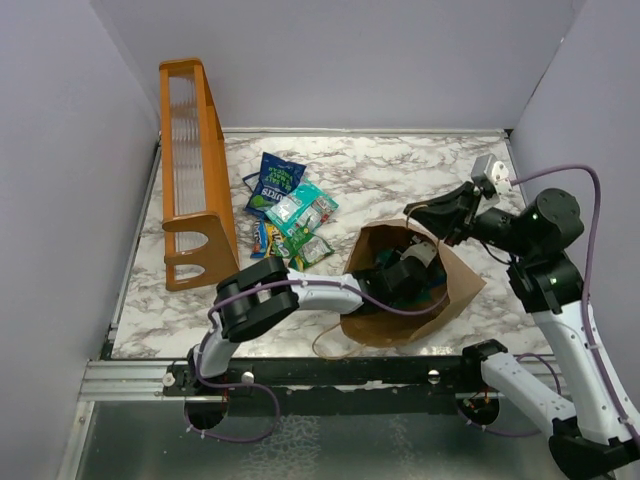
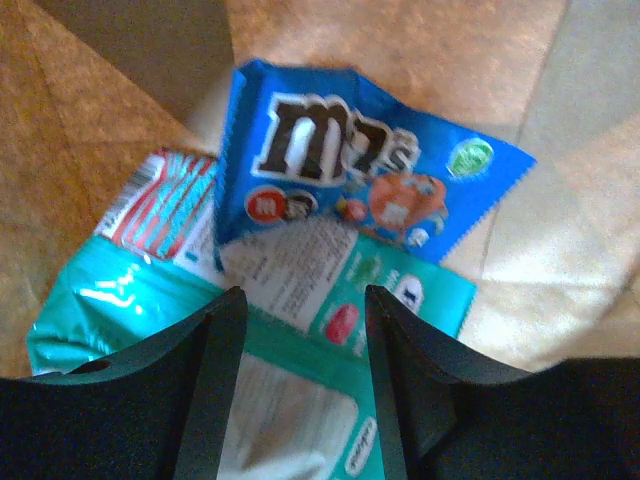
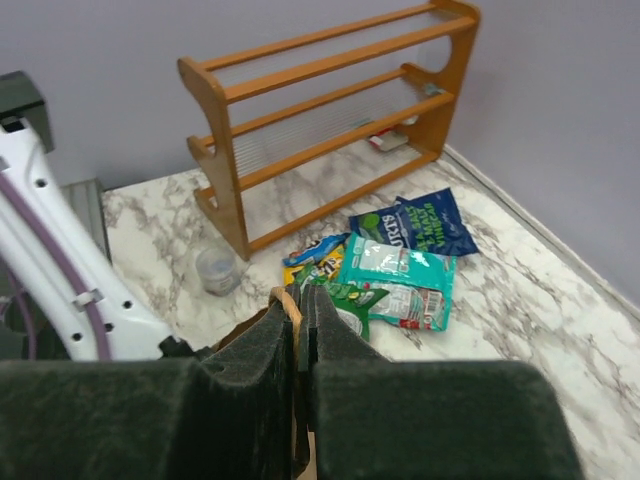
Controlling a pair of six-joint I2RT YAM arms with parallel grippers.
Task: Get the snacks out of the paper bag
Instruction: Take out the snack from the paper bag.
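The brown paper bag lies on the marble table with its mouth facing up and left. My left gripper is inside it, open and holding nothing. In the left wrist view my left gripper hovers just over a teal packet, with a blue M&M's packet beyond it on the bag's inner wall. My right gripper is shut on the bag's tan cord handle. Several snacks lie outside on the table: a dark blue pouch, a teal packet, and a green one.
An orange wooden rack stands along the left side, also in the right wrist view. A small clear plastic cup sits by the rack's foot. Grey walls enclose the table on three sides.
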